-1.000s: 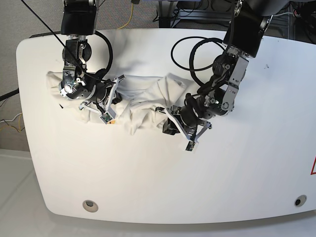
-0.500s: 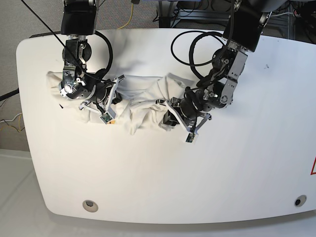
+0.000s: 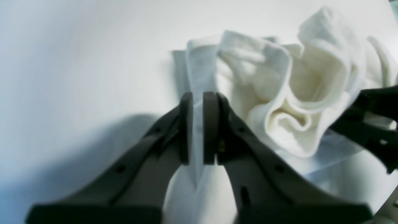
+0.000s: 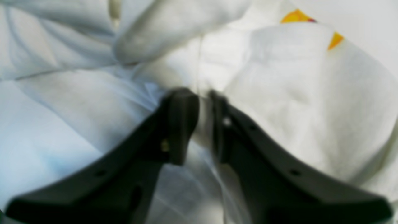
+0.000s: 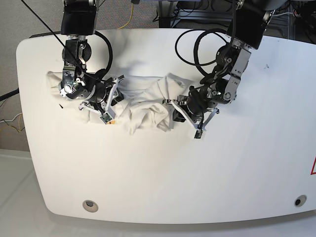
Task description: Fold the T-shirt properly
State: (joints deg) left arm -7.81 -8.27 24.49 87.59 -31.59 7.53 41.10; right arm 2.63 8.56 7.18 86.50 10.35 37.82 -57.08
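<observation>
gathering step – left gripper (image 3: 197, 127) clenched on a fold of the t-shirt (image 5: 143, 106), right gripper (image 4: 203, 124) slightly parted around cloth – next, needs spreading flat.

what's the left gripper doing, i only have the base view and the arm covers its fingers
Observer: In the left wrist view the left gripper is shut on a thin fold of the T-shirt.
Operator: ok and the right one
Observer: The right wrist view shows the right gripper with a narrow gap between its fingers and cloth in that gap; whether it grips is unclear.
Operator: any print showing near it
Observer: Yes, an orange patch shows at the shirt's far edge in that view.
</observation>
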